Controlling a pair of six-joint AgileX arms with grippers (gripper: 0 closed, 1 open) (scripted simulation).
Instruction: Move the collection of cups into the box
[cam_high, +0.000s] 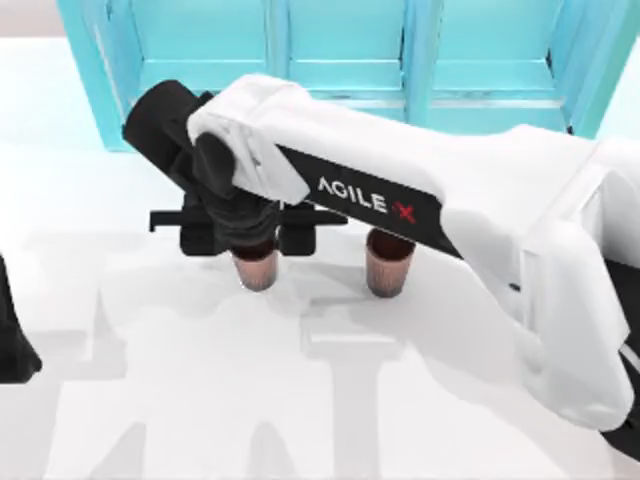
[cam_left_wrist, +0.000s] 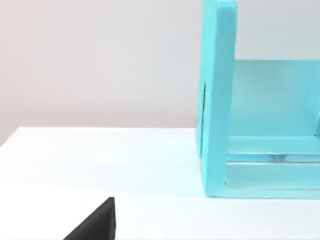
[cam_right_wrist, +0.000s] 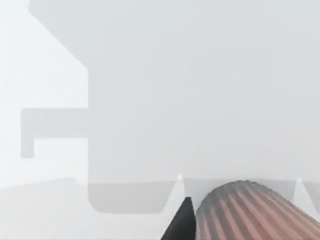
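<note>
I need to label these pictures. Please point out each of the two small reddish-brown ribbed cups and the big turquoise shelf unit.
Left reddish-brown ribbed cup (cam_high: 257, 270): top view, its side below the right gripper.
Right reddish-brown ribbed cup (cam_high: 387, 272): top view, its ribbed side.
Turquoise shelf unit (cam_left_wrist: 218, 100): left wrist view, its upright side panel.

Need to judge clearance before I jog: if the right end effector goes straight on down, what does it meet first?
Likely the left cup right under the right end effector, with a finger beside its ribbed side; below is the table. Depth is unclear.
</note>
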